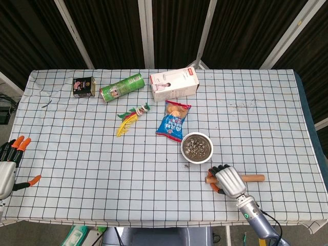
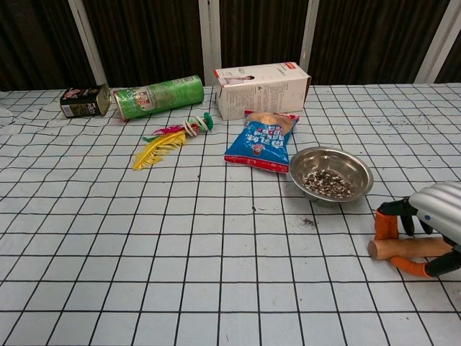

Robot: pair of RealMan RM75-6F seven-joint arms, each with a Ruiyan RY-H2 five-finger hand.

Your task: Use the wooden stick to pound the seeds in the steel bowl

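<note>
The steel bowl (image 1: 196, 147) (image 2: 330, 171) sits right of the table's middle, with dark seeds (image 2: 328, 184) in its bottom. Just in front of it the wooden stick (image 1: 253, 178) (image 2: 405, 247) lies flat on the checked cloth. My right hand (image 1: 229, 180) (image 2: 434, 218) lies over the stick's left part; its fingers wrap the stick on the far side and the thumb closes on the near side. My left hand (image 1: 10, 165) hangs at the table's left edge with its fingers spread and nothing in it. The chest view does not show it.
A blue snack bag (image 1: 173, 120) lies just behind the bowl. Further back are a white box (image 1: 174, 84), a green can (image 1: 121, 87) on its side and a small dark tin (image 1: 83, 86). A feather toy (image 1: 132, 117) lies mid-table. A few spilled seeds (image 2: 308, 222) dot the cloth.
</note>
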